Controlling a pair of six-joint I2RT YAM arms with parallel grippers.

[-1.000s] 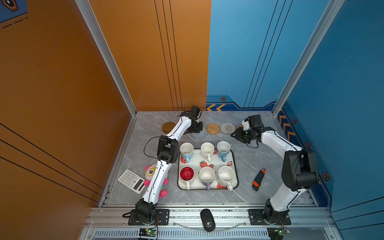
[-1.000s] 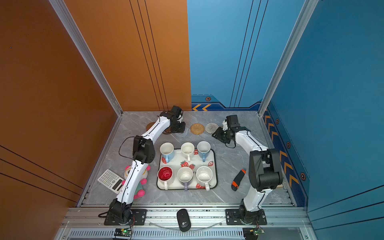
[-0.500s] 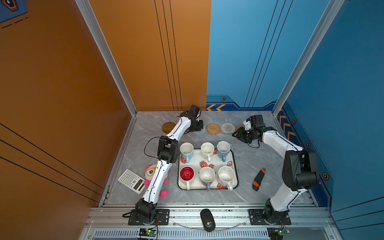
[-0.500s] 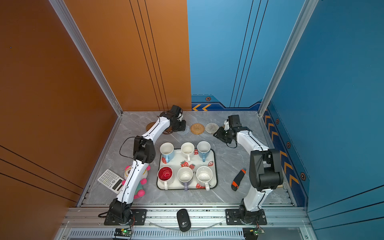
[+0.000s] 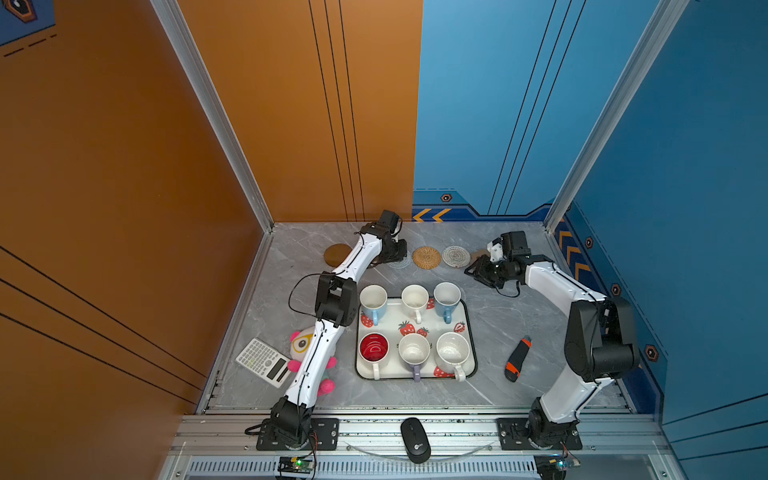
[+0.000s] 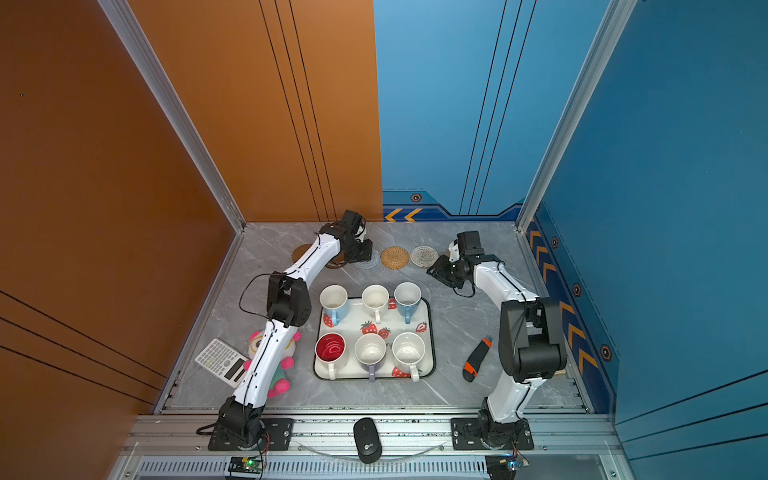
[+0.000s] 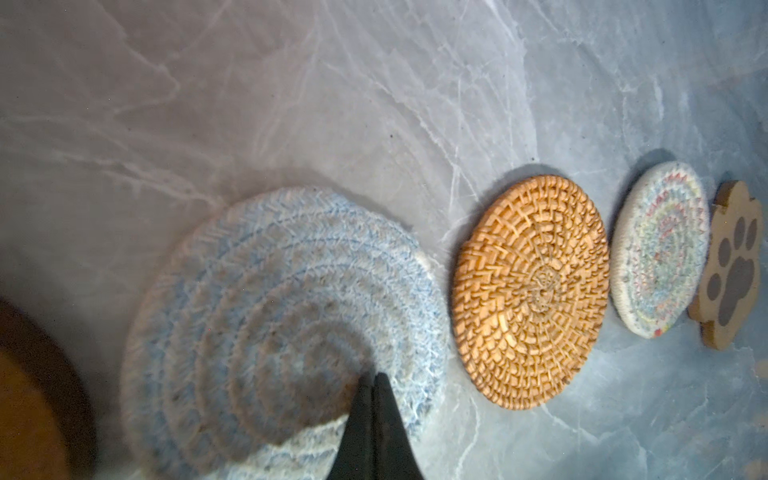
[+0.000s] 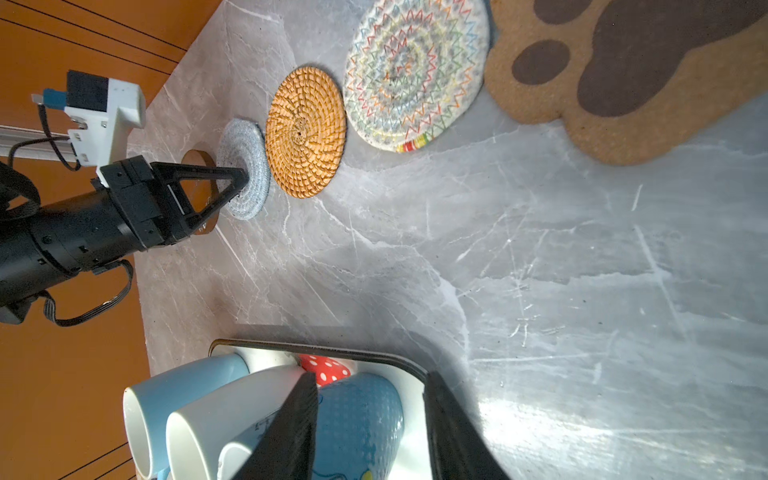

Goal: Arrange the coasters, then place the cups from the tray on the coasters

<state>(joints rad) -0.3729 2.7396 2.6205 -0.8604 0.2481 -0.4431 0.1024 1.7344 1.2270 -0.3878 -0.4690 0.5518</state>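
Observation:
Along the back lie the coasters: a brown disc (image 5: 337,254), a grey woven round (image 5: 401,262), a tan one (image 5: 427,257), a whitish one (image 5: 456,256) and a paw-print shape (image 8: 623,83). A second brown disc (image 6: 334,262) is mostly hidden under the left arm. My left gripper (image 7: 372,376) is shut, with its tips resting on the grey coaster (image 7: 270,311). The strawberry tray (image 5: 471,332) holds all six cups, among them a light blue one (image 5: 446,295) at its back right corner. My right gripper (image 5: 473,272) hangs open and empty behind that corner, in front of the paw-print coaster.
A calculator (image 5: 264,361) and a plush toy (image 5: 305,343) lie left of the tray, partly under the left arm. An orange-and-black cutter (image 5: 517,359) lies to the tray's right. A black mouse (image 5: 413,440) sits on the front rail. Walls stand close behind the coasters.
More of the grey coaster shows beside the left gripper than a second ago, nearer the tan one. The right arm has hardly moved.

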